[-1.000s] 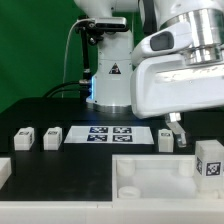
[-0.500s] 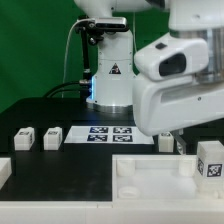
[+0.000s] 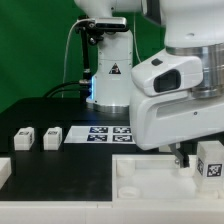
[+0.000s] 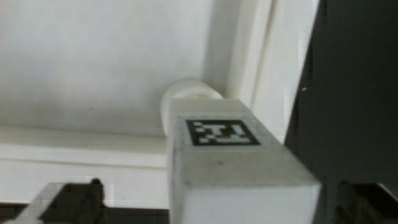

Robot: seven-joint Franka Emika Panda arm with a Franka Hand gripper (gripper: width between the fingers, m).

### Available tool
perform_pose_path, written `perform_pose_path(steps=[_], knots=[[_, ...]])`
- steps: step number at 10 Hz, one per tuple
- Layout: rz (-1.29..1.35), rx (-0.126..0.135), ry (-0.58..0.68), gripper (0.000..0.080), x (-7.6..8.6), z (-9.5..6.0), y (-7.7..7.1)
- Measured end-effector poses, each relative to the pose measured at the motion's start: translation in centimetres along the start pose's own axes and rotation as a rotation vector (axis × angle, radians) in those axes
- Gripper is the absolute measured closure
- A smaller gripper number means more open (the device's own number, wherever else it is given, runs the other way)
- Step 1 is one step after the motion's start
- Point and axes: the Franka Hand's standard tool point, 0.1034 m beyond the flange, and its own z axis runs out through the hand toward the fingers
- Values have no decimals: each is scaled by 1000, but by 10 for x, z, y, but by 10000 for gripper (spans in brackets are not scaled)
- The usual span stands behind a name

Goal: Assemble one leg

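A white leg (image 3: 208, 160) with a black-and-white tag stands at the near right corner of the large white tray-like piece (image 3: 150, 185). My gripper (image 3: 184, 157) hangs low just to the exterior view's left of it, mostly hidden by the arm. In the wrist view the tagged leg (image 4: 222, 150) lies between my two dark fingertips (image 4: 71, 200), with a gap on each side. The gripper (image 4: 222, 208) is open and holds nothing. Two more legs (image 3: 23, 137) (image 3: 52, 136) sit on the black table at the exterior view's left.
The marker board (image 3: 103, 134) lies behind the tray-like piece in front of the arm's base (image 3: 110, 80). Another white part (image 3: 3, 170) shows at the left edge. The arm's white body (image 3: 180, 95) fills the right of the exterior view.
The arm has come down and forward over the tray-like piece's right corner. It now hides the leg that lay beside the marker board. The gripper is lower, at the standing leg.
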Motion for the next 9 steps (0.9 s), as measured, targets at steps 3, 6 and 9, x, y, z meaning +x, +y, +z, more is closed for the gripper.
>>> perform_pose_path(steps=[3,6,9], knots=[[30,0,0,508,0,0,0],[289,0,2,506,0,0,1],[682,17,83,506,-2,1,5]])
